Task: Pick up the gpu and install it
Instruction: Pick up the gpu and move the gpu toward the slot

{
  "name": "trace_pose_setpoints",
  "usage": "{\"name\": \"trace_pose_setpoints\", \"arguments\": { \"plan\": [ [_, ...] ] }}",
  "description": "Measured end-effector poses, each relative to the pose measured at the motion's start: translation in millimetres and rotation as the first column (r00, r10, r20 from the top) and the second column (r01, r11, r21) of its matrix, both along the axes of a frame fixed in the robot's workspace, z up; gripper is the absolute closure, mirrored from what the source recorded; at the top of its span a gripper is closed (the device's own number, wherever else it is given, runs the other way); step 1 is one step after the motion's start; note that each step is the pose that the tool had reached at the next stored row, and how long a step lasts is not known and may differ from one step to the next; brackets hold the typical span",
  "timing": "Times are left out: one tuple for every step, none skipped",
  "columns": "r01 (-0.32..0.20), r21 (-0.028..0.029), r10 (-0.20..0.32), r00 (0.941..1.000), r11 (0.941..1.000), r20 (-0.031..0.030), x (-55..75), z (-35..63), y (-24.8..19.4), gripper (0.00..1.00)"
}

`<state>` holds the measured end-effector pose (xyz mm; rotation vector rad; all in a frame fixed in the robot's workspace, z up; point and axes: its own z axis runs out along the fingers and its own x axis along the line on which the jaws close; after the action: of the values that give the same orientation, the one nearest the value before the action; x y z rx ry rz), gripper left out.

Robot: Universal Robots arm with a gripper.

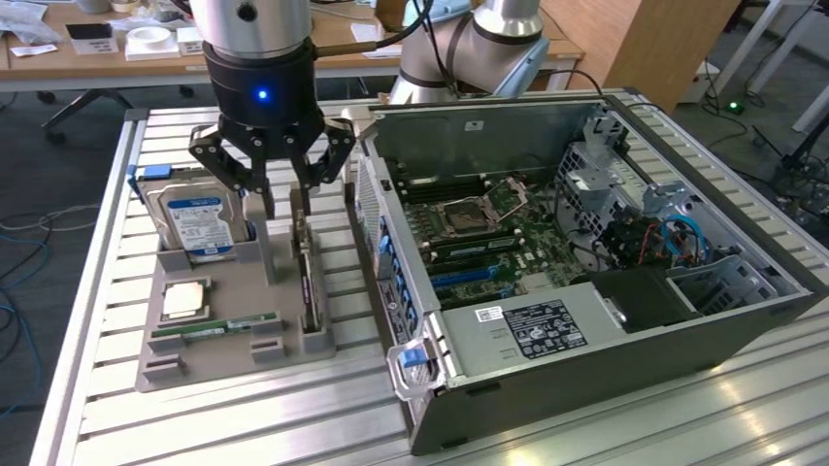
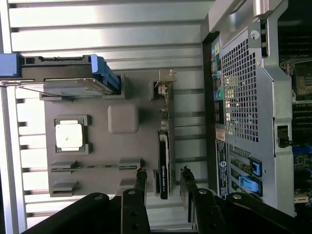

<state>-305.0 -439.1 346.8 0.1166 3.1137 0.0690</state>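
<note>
The gripper (image 1: 282, 206) hangs over the gray tray (image 1: 220, 361). In the exterior view the tray lies on the metal table (image 1: 97, 320), at 9 o'clock from the open computer case (image 1: 570, 320). The gripper is spread open and holds nothing. The gpu (image 1: 310, 282) stands on its thin edge in a slot of the tray, on the side near the case, at about 4 o'clock from the silver hard drive (image 1: 197, 221). In the wrist view the two black fingers (image 2: 140, 184) sit one on each side of the gpu's end, with a small gap, not pinching it. The square chip (image 1: 185, 299) and the green RAM stick (image 1: 214, 330) lie in the tray at 6 o'clock from the hard drive.
</note>
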Motion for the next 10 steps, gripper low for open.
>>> {"name": "trace_pose_setpoints", "arguments": {
  "plan": [
    [0.000,0.0001,0.000,1.0000,1.0000,0.0002,0.0,-0.2,0.2,0.58],
    [0.000,0.0002,0.000,1.0000,1.0000,0.0003,0.0,-0.3,0.4,0.58],
    [0.000,0.0001,0.000,1.0000,1.0000,0.0002,-0.1,-0.4,0.7,0.58],
    [0.000,-0.0001,0.000,1.0000,1.0000,-0.0001,-0.1,-0.4,1.1,0.58],
    [0.000,-0.0001,0.000,1.0000,1.0000,0.0001,0.0,-0.5,1.6,0.58],
    [0.000,0.0000,0.000,1.0000,1.0000,0.0000,0.0,-0.6,2.0,0.58],
    [0.000,0.0000,0.000,1.0000,1.0000,-0.0001,0.0,-0.7,2.4,0.58],
    [0.000,0.0000,0.000,1.0000,1.0000,0.0000,0.0,-0.9,2.9,0.58],
    [0.000,0.0000,0.000,1.0000,1.0000,0.0000,0.0,-1.0,3.3,0.58],
    [0.000,0.0000,0.000,1.0000,1.0000,0.0000,0.0,-1.1,3.7,0.58]
  ]
}}
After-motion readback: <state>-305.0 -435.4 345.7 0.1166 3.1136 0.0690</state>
